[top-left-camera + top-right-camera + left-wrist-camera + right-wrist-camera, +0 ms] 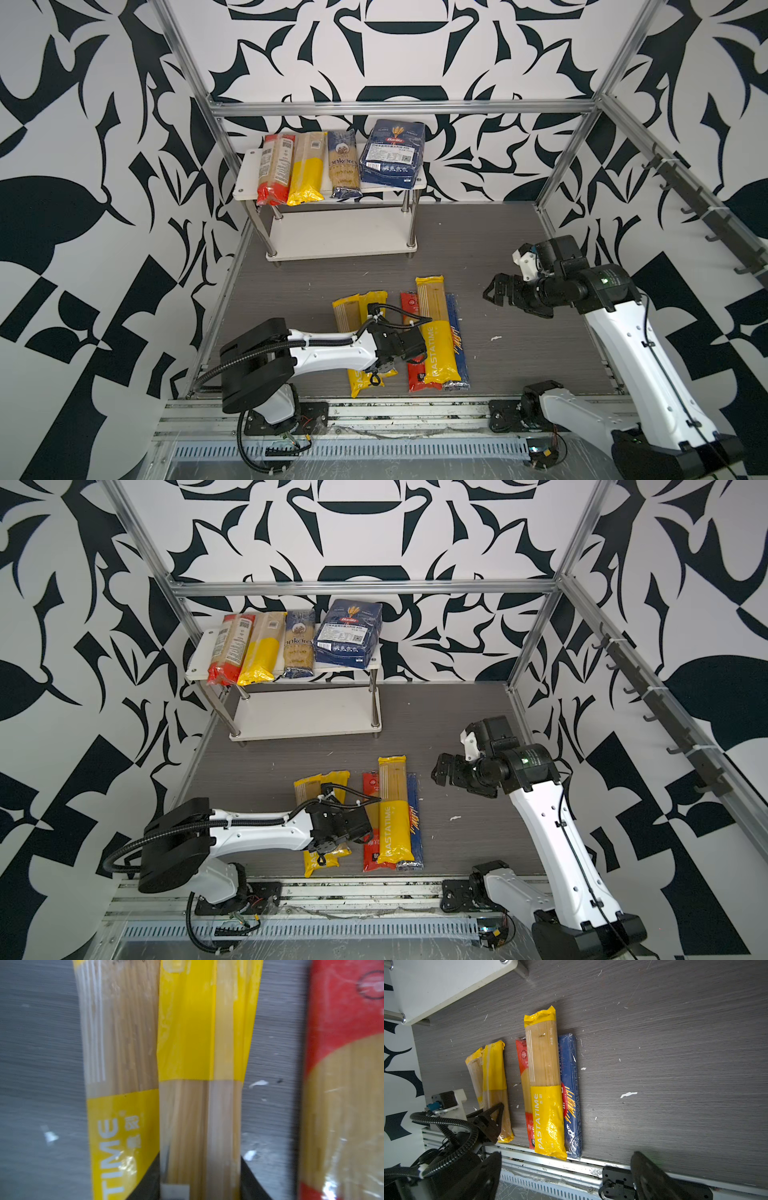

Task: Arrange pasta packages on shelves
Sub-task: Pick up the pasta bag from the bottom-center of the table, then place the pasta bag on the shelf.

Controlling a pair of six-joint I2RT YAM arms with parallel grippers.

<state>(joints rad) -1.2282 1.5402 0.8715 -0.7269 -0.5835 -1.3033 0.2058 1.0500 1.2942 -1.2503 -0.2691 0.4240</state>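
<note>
On the dark floor lie several pasta packages: two yellow ones side by side, then a red one (409,303), a yellow PASTATIME one (436,332) and a dark-blue one (457,332). My left gripper (200,1167) is shut on the right-hand pack of the yellow pair (199,1043), a finger pressed against each long side; this pack also shows in the right wrist view (494,1072). Its neighbour (118,1043) lies against it. My right gripper (492,291) hangs open and empty to the right of the packs. The shelves (340,237) stand at the back.
The top board holds a red pack (274,170), a yellow pack (307,166), a dark-blue pack (343,164) and a wider Barilla bag (392,153). The lower board is bare. Aluminium frame bars (399,109) edge the floor, and a rail (374,409) runs along the front.
</note>
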